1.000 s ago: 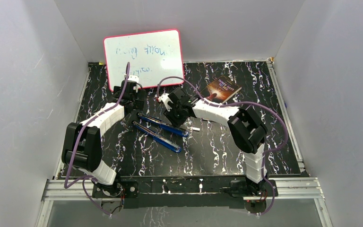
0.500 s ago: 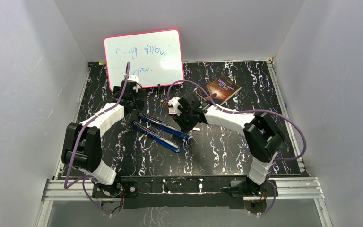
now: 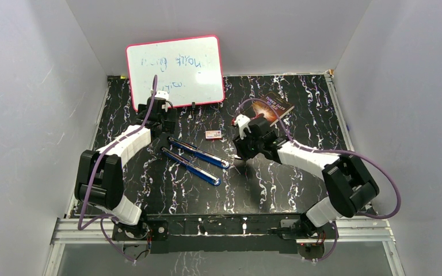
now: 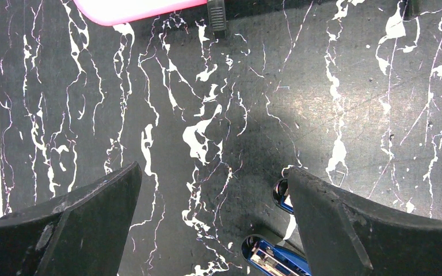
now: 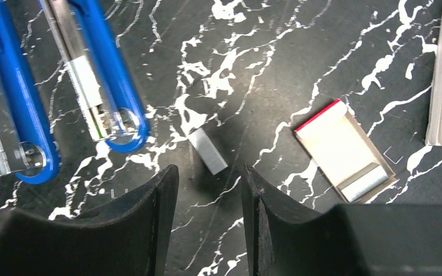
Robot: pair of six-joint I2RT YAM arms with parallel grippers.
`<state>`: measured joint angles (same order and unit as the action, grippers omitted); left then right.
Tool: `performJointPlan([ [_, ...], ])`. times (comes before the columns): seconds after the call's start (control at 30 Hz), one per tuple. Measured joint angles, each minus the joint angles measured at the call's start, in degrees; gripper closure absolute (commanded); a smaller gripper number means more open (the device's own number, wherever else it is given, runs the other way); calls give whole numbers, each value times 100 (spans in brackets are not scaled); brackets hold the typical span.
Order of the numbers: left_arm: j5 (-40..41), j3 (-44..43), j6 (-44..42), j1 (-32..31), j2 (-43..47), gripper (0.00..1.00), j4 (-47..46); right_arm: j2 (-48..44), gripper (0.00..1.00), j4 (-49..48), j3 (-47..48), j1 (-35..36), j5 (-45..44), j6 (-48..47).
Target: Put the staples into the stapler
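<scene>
the staples (image 5: 208, 150) lay loose on the mat, just ahead of the right gripper (image 5: 209, 175), whose fingers stood apart, pinching nothing. the strip sat skewed to the gap, so the wrist should turn to pinch its long sides. the left gripper (image 4: 213, 169) gaped wide beside the opened blue stapler (image 5: 92, 86).

The left fingers (image 4: 80, 224) spread wide; the right fingers (image 5: 121, 230) (aimed aslant) stand partly parted.
</scene>
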<state>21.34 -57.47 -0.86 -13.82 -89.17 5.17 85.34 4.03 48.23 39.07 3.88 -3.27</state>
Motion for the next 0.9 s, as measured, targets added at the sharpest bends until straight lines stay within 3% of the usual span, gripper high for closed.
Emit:
performJointPlan([
  [0.17, -17, 0, 0, 0, 0, 2, 0, 251, 45, -310, -109, -345, 439, -214],
  [0.6, -61, 0, 0, 0, 0, 2, 0, 756, 49, -374, -94, -350, 872, -619],
  [0.73, -63, 0, 0, 0, 0, 2, -2, 885, 55, -326, -31, -350, 872, -645],
  [0.9, -66, 0, 0, 0, 2, 2, 0, 925, 71, -271, 9, -350, 874, -664],
])
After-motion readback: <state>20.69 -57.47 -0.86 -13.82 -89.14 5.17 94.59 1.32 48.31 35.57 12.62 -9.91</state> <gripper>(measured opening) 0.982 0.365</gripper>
